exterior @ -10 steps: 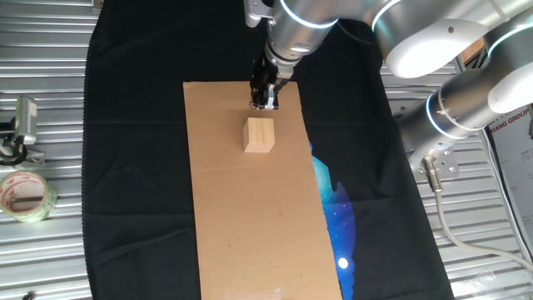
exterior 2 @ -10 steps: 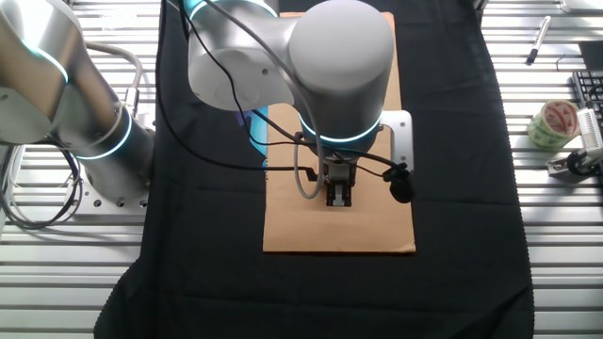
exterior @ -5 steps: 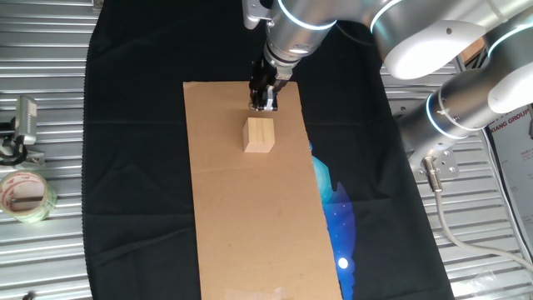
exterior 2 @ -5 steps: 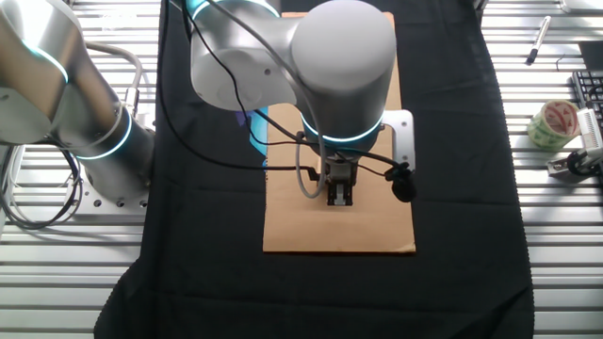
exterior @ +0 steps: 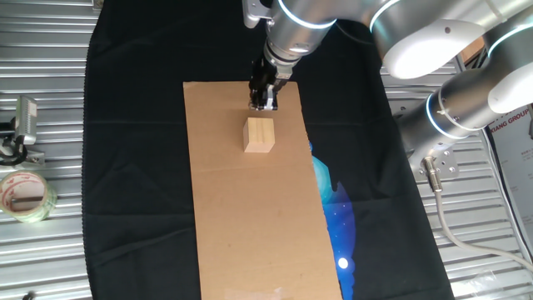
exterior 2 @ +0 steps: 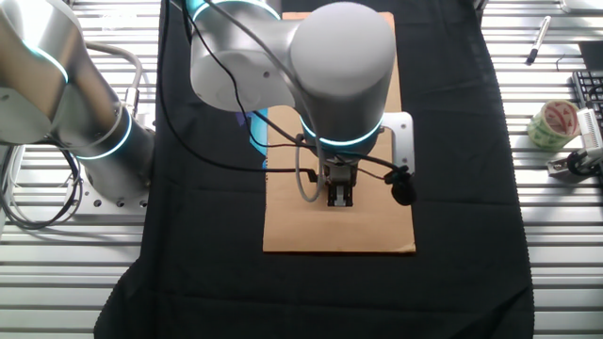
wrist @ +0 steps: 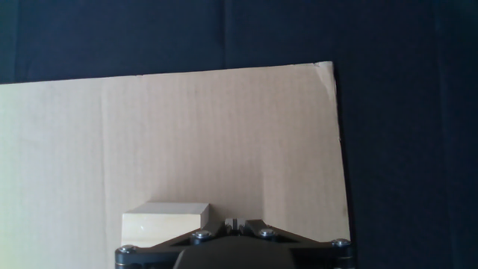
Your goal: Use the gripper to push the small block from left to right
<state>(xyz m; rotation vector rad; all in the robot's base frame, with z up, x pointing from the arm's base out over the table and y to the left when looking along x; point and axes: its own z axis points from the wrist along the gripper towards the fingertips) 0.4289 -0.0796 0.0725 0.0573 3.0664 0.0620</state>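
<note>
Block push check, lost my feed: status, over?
Gripper shut, low over the cardboard, just behind the block. No clear contact seen. Block upright on cardboard. Nothing in the way.

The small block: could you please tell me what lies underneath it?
The small block rests on a brown cardboard sheet, which lies on black cloth. The cardboard directly beneath the block is covered, as is whatever the cloth hides. The claw stands beside it.
</note>
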